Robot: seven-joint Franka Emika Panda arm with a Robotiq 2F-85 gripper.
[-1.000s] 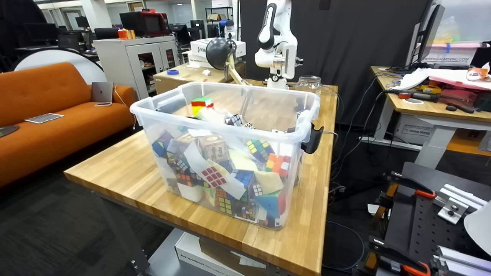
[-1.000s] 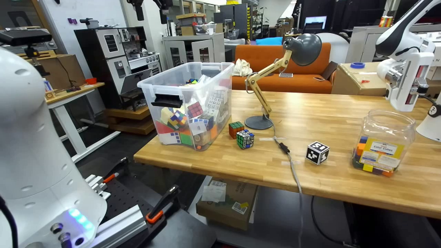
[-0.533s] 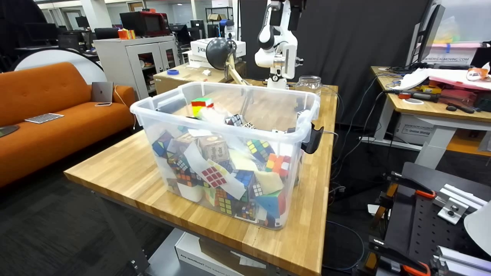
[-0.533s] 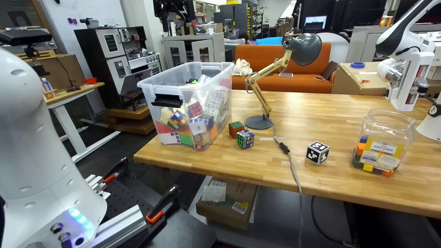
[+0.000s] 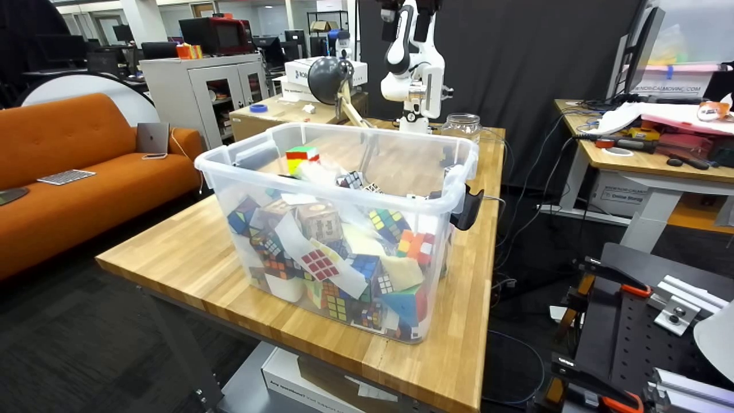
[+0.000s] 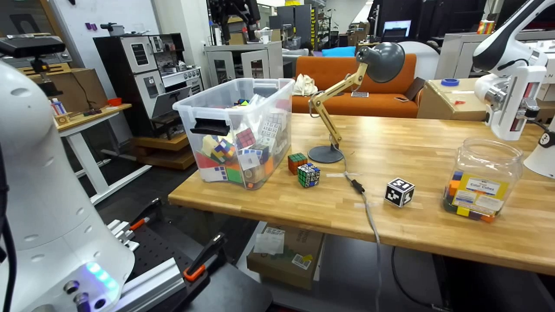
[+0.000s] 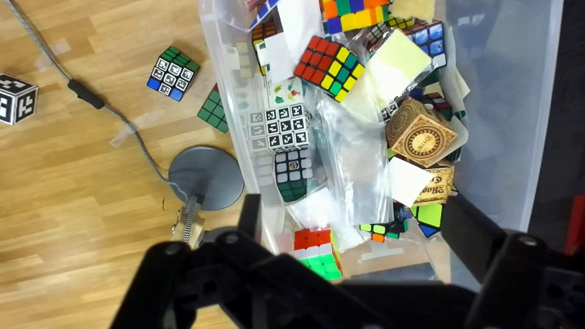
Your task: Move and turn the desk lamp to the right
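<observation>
Nearest me, a grey cord (image 6: 369,212) drops over the edge of the worktop (image 6: 390,143), and it worries me most: pale strips of tape (image 6: 334,175) appear to pin it, so a pull to the right could catch short and tip the desk lamp (image 6: 328,122). A little farther in, a tag-stickered puzzle cube (image 6: 308,175) and a green-and-orange cube (image 6: 297,163) sit just left of the lamp's round base (image 6: 326,154); a low approach might knock them. The lamp stands upright, right of the clear storage bin (image 6: 197,107); pushed up high, its jointed wooden arm (image 6: 339,89) would probably fold rather than carry the base round. The pincer (image 7: 356,219) grasps nothing, jaws spread wide above the bin; coming straight down there, it could strike the rim.

In an exterior view the dark shade (image 5: 325,80) shows plainly, while the bin stands before the base. In the wrist view the pincer hides most of the shade, but the jumbled puzzle cubes (image 7: 329,68) inside the bin show, with the base near its wall.
</observation>
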